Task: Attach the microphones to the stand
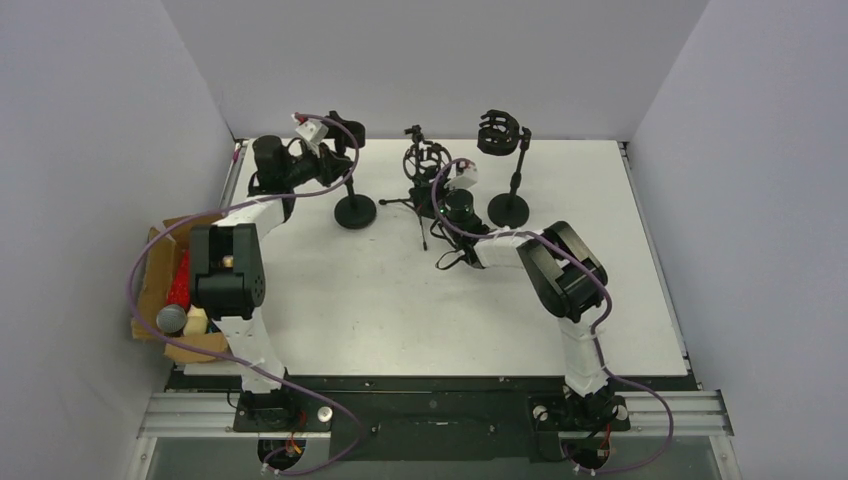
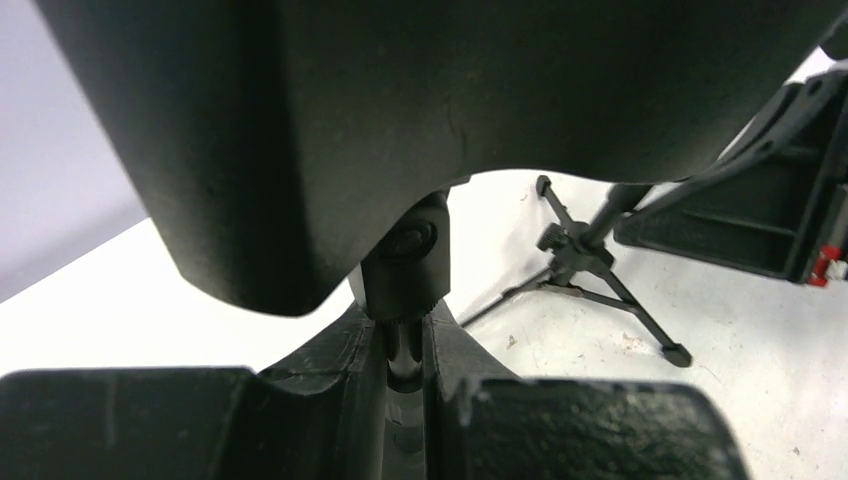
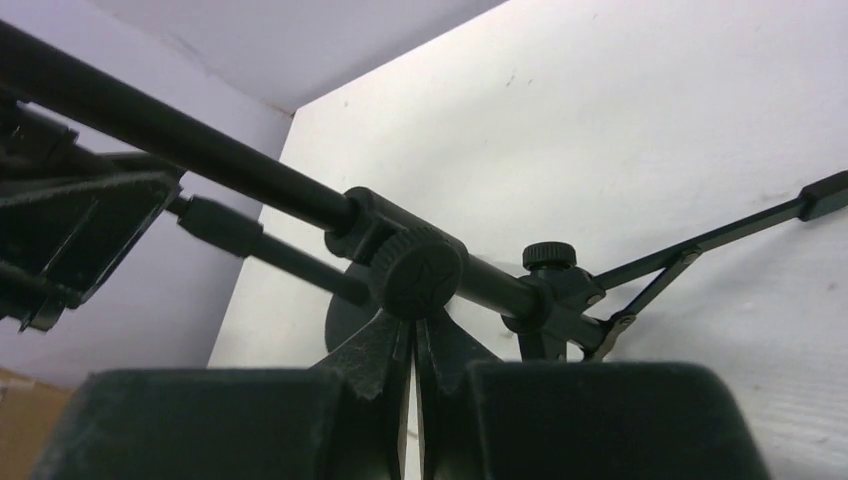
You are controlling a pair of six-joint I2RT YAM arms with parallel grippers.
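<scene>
Three black stands rise at the back of the table. My left gripper is shut on the thin stem of the left round-base stand, just under its knurled collar. My right gripper is shut with nothing between its fingers. Its tips sit right under the clamp knob of the middle tripod stand. The microphones lie in a cardboard box at the left: a white one with a grey head, a red one and a cream one.
A third stand with a round base and a shock-mount cradle is right of the tripod. The tripod's legs spread over the white table. Grey walls enclose the back and both sides.
</scene>
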